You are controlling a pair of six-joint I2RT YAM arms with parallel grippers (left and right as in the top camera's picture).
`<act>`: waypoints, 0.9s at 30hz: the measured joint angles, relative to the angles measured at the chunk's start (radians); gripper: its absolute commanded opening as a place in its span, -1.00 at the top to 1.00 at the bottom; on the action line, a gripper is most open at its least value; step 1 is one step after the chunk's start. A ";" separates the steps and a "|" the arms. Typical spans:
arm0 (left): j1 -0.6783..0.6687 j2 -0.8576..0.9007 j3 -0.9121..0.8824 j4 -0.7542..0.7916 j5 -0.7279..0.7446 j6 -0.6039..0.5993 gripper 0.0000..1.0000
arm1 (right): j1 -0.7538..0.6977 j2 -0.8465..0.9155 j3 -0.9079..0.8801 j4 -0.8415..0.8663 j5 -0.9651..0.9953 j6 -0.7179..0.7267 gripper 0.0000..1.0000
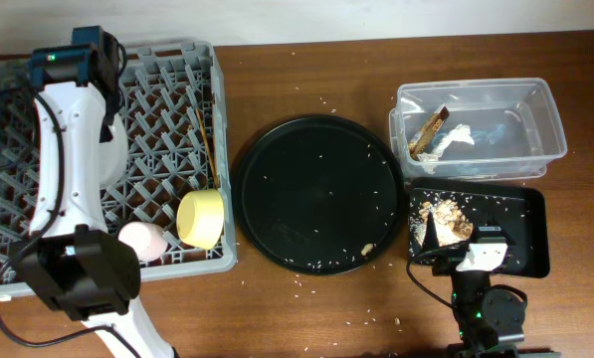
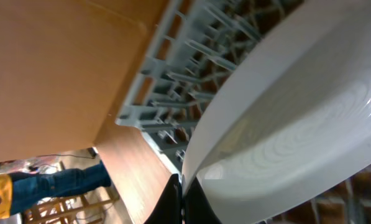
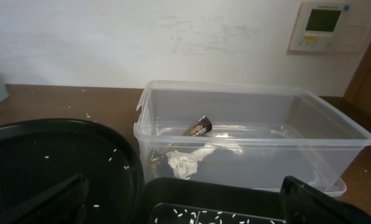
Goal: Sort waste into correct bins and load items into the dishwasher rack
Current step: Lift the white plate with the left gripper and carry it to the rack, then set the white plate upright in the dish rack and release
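My left gripper [image 2: 184, 200] is shut on the rim of the pale grey-green plate [image 2: 297, 124] and holds it tilted over the grey dishwasher rack [image 1: 167, 89]. The yellow bowl [image 1: 203, 219], the pink cup [image 1: 142, 240] and the chopsticks [image 1: 205, 134] are in the rack. The light-blue cup is hidden. The clear tub [image 1: 535, 119] holds the gold-brown wrapper [image 3: 201, 126] and the white tissue [image 3: 185, 163]. The shallow black tray [image 1: 530, 224] holds brownish food scraps [image 1: 444, 221]. My right gripper [image 3: 185, 208] is open and empty at the tray's near edge.
The large round black tray [image 1: 319, 194] lies mid-table, dotted with rice grains. More rice is scattered on the wooden table [image 1: 306, 80]. My left arm lies across the rack's left half. A wall stands behind the clear tub.
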 measured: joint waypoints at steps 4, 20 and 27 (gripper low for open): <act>0.025 0.000 -0.006 0.066 -0.066 -0.013 1.00 | 0.000 0.000 0.000 0.000 0.000 0.000 -0.97; -0.062 -0.083 0.043 -0.064 0.346 0.068 -0.99 | 0.000 0.000 0.000 0.000 0.000 0.000 -0.97; -0.460 -0.513 0.092 -0.119 0.591 0.127 -0.99 | 0.000 0.000 0.000 0.000 0.000 0.000 -0.97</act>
